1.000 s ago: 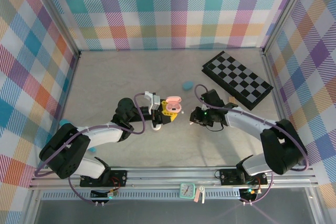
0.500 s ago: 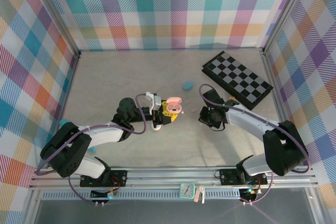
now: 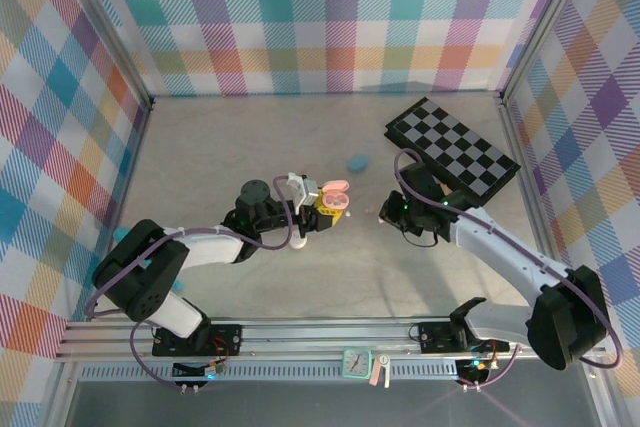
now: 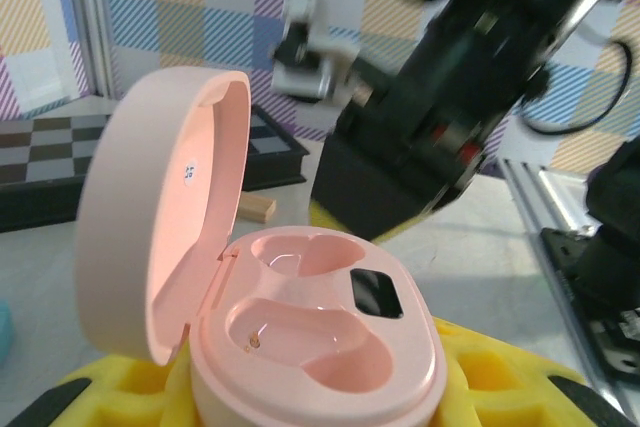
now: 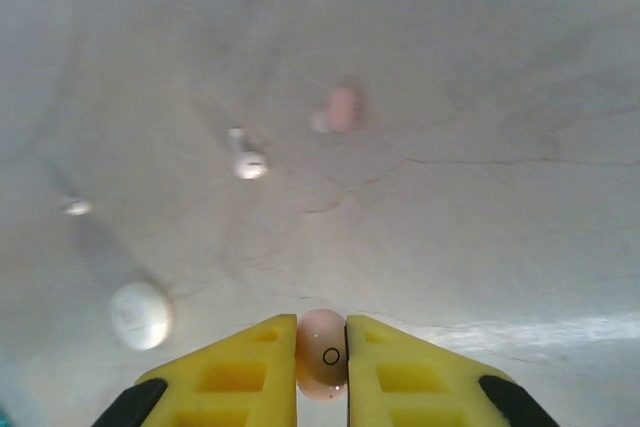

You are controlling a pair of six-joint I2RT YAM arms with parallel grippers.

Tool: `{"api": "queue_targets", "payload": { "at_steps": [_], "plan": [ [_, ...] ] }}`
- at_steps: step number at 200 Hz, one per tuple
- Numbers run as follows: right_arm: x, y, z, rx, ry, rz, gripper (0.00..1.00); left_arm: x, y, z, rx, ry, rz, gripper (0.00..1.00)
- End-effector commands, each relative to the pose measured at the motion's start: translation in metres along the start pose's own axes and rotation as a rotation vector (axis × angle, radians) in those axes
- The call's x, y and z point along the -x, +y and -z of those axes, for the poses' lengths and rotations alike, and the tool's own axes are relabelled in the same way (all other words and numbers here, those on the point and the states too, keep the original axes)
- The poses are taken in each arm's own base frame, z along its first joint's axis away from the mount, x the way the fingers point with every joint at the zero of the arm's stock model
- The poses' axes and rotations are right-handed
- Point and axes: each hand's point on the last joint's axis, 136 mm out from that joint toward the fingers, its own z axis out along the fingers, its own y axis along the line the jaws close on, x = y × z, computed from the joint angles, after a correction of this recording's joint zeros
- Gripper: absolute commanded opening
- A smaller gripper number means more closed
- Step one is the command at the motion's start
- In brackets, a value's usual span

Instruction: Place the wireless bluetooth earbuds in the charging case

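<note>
Right wrist: right tool (image 5: 322,349) pinches pink earbud (image 5: 320,359); left tool (image 3: 324,215) clasps pink case (image 4: 310,347).

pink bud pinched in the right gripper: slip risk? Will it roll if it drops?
Probably slippery: the pink bud looks smooth, glossy and rounded, and the right gripper pinches it only at the fingertips. It is likely very light, being tiny next to the yellow pads. If it drops on the table, the egg-like shape may roll or skitter.
</note>
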Motion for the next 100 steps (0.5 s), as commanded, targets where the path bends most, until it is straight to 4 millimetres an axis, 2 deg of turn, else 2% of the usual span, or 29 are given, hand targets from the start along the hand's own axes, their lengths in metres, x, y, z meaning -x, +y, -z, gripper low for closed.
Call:
{"api": "queue_targets", "payload": {
  "at_steps": [1, 51, 100],
  "plan": [
    [0.005, 0.033, 0.025, 0.108, -0.013, 0.081, 0.18, 0.007, 0.017, -0.005, 0.050, -0.002, -0.084, 0.34],
    [0.004, 0.087, 0.049, 0.244, -0.020, 0.197, 0.18, -0.002, 0.026, -0.015, 0.058, 0.052, -0.120, 0.34],
    [0.001, 0.123, 0.047, 0.311, 0.004, 0.274, 0.18, -0.006, 0.027, -0.017, 0.054, 0.061, -0.120, 0.34]
  ]
}}
